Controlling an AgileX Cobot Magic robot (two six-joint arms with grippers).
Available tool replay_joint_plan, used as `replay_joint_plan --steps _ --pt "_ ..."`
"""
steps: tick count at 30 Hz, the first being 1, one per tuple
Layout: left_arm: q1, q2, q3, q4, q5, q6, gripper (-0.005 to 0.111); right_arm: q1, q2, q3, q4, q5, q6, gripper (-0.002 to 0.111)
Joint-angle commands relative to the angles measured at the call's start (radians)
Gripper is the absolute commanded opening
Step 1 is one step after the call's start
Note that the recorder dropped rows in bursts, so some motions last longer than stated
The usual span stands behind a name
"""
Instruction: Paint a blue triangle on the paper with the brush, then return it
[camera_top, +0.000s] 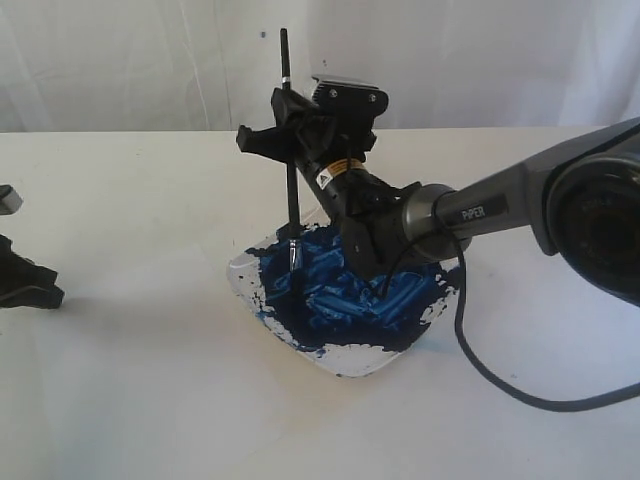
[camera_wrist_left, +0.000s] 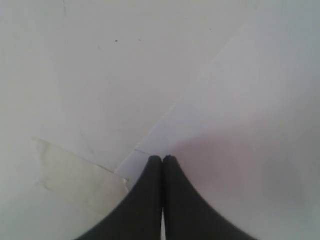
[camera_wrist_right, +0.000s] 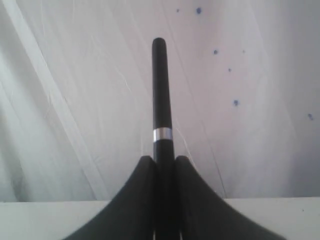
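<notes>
The brush (camera_top: 291, 200) stands upright, its tip down in the dark blue paint of the white dish (camera_top: 352, 362). My right gripper (camera_top: 286, 128) reaches across the dish and is shut on the black handle. In the right wrist view the brush (camera_wrist_right: 160, 90) rises from between the shut fingers of my right gripper (camera_wrist_right: 162, 161), a silver band just above them. My left gripper (camera_top: 30, 285) rests at the far left, and in its wrist view my left gripper (camera_wrist_left: 162, 158) is shut on nothing, over a corner of the paper (camera_wrist_left: 240, 100). No blue triangle shows.
A strip of tape (camera_wrist_left: 75, 177) lies beside the paper's corner. The right arm's black cable (camera_top: 500, 385) loops over the table to the right of the dish. A white curtain (camera_wrist_right: 75, 100) with small blue specks hangs behind the table.
</notes>
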Motion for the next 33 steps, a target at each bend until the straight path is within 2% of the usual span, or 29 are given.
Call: replay_joint_plan --steps 1,8,14,17,22,30,33 --pt "0.003 0.002 0.005 -0.019 0.015 -0.006 0.000 -0.001 0.000 0.003 -0.027 0.033 0.025 0.000" --pt "0.003 0.002 0.005 -0.019 0.013 -0.006 0.000 -0.001 0.019 0.003 -0.027 0.068 0.005 0.000" --pt "0.003 0.002 0.005 -0.021 0.013 -0.006 0.000 -0.001 0.020 0.003 -0.013 0.044 -0.217 0.000" --pt "0.003 0.002 0.005 -0.034 0.013 -0.006 0.000 -0.001 0.010 0.003 -0.010 -0.032 -0.210 0.000" --pt "0.003 0.002 0.005 -0.037 0.011 -0.006 0.000 -0.001 -0.029 0.003 -0.016 -0.048 -0.203 0.000" --pt "0.003 0.002 0.005 -0.041 0.010 -0.006 0.000 -0.001 -0.060 -0.014 -0.255 -0.052 0.090 0.000" --pt "0.003 0.002 0.005 -0.041 0.010 -0.006 0.000 0.003 -0.060 -0.047 -0.387 -0.054 0.277 0.000"
